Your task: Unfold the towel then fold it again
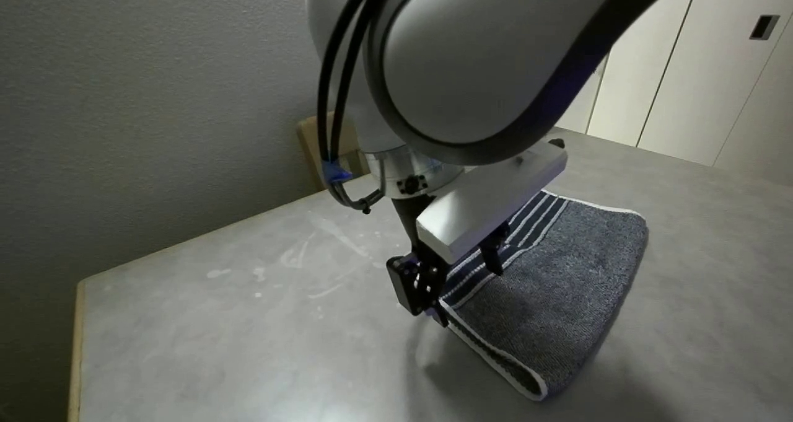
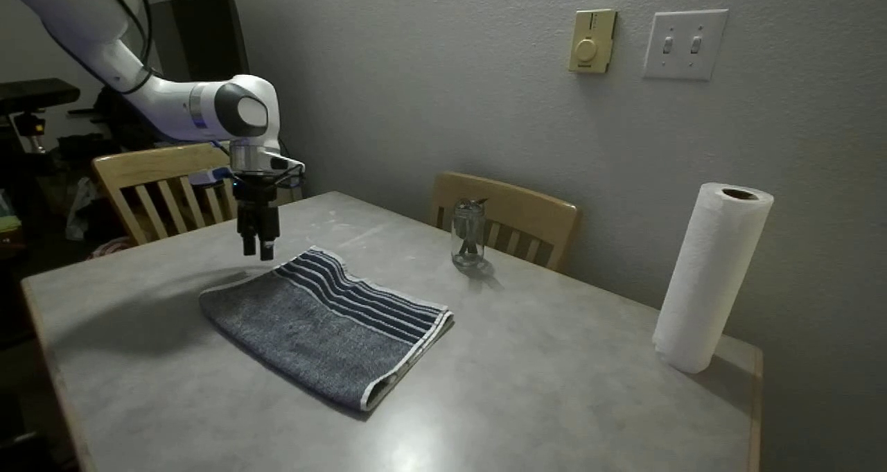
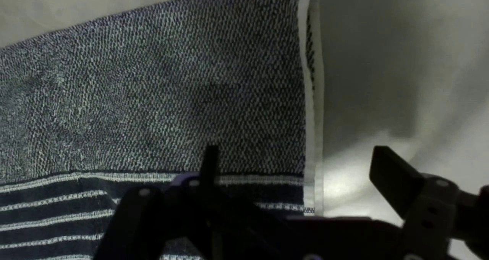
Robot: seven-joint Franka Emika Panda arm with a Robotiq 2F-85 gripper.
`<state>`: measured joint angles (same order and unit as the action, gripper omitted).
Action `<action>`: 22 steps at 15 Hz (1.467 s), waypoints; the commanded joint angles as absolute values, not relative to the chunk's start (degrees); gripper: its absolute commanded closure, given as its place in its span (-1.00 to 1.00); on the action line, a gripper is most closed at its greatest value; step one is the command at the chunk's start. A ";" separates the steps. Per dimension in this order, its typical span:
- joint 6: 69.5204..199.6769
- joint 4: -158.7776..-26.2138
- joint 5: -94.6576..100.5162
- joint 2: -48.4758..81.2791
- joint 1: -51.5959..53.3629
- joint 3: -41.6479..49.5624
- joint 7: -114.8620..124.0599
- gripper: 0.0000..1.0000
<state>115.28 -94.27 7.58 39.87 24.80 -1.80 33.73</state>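
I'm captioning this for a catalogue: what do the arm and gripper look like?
The arm is white and rounded, with dark grey trim, black cables held by a blue wrap and a silvery collar. The gripper is black, with two blocky fingers.

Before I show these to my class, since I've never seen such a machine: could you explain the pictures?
The machine is a robot arm, ending in a two-fingered hand. Two pictures come from cameras standing apart from it; the close-up comes from a camera on its wrist. On the grey table lies a folded, dark towel, striped at one end. An exterior view also shows a glass jar and a roll of white paper. The hand is open near the towel's striped end; nothing is held.
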 commanded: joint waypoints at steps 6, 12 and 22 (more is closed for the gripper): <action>109.78 -90.58 8.94 42.89 25.17 -1.47 35.92 -1.00; 108.40 -88.21 9.23 45.74 25.14 -1.00 35.76 -1.00; 108.94 -82.85 11.61 50.46 26.30 -0.14 36.78 -1.00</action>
<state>109.37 -85.86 9.95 48.33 25.23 -0.69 35.62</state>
